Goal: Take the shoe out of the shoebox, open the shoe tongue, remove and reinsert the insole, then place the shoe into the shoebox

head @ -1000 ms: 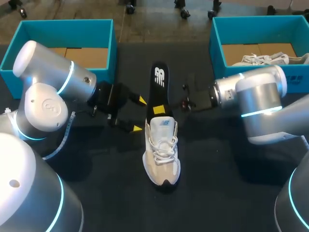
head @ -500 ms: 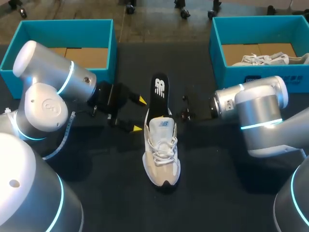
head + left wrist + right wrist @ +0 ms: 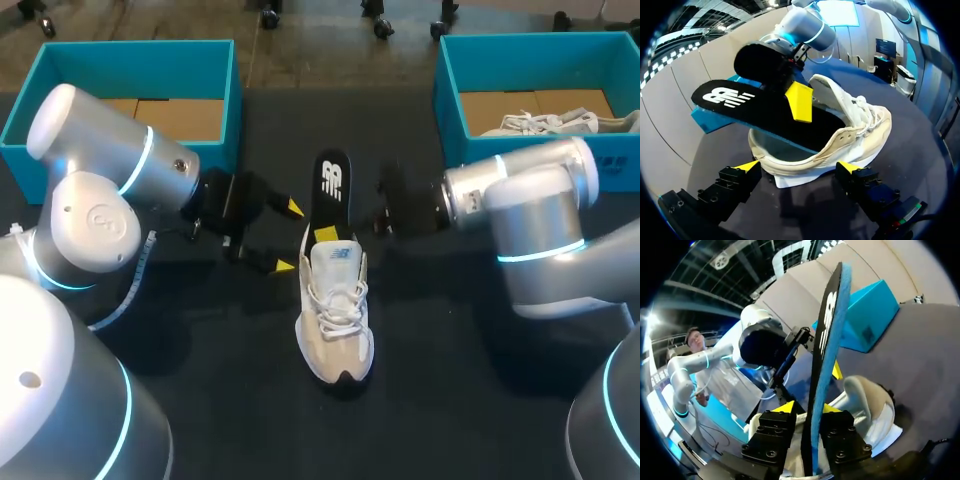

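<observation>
At the middle of the dark tabletop (image 3: pixel 240 400) stood the white shoe (image 3: pixel 335 310), toe toward 6 o'clock, outside both boxes. Its black insole (image 3: pixel 331 185) stuck out of the collar toward 12 o'clock, front end tucked inside, and the fingers of the right gripper (image 3: pixel 808 407), reaching in from 3 o'clock, were clamped on it. At 9 o'clock of the heel the left gripper (image 3: pixel 288 237) hung with fingers spread, holding nothing. One teal shoebox (image 3: pixel 228 100) sat at 10 o'clock, and another shoebox (image 3: pixel 450 100) at 2 o'clock held a second shoe (image 3: pixel 548 122).

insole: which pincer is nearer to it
Right. The right pincer is shut on the insole; the left pincer sits open beside the shoe, not touching the insole.
</observation>
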Robot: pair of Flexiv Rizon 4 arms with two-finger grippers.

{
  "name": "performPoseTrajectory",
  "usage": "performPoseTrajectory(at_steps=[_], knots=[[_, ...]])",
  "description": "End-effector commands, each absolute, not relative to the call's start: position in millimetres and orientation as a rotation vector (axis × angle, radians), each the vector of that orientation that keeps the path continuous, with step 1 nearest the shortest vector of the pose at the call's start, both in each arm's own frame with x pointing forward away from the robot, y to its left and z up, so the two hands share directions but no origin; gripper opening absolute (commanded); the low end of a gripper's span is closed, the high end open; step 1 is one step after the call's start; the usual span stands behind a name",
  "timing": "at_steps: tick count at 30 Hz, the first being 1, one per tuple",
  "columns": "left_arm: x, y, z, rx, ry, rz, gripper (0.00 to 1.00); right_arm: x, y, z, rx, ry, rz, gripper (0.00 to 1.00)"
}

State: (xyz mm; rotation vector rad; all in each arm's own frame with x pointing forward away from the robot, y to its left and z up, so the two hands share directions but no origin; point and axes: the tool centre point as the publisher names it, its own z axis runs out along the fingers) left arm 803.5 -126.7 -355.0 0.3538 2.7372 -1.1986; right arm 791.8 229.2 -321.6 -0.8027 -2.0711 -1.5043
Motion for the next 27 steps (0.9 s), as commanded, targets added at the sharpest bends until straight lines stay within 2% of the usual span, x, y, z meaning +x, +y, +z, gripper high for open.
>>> performPoseTrajectory(at_steps=[1, 2, 3, 4, 26, 27], knots=[[804, -127, -356, 0.355, 2.736, -1.199, 1.00, 798, 226, -314, -0.790, -2.090, -1.469, 0.21], [804, -127, -356, 0.355, 2.736, -1.199, 1.00, 799, 226, -315, -0.788, -2.091, -1.462, 0.15], [804, -127, -356, 0.355, 2.736, -1.199, 1.00, 800, 226, -315, -0.785, -2.091, -1.455, 0.02], [804, -127, -356, 0.355, 2.736, -1.199, 1.00, 801, 226, -316, -0.783, -2.090, -1.449, 0.00], [804, -127, -356, 0.355, 2.736, -1.199, 1.00, 765, 228, -348, -0.822, -1.940, -1.311, 0.00], [804, -127, -356, 0.355, 2.736, -1.199, 1.00, 766, 229, -346, -0.823, -1.949, -1.307, 0.09]])
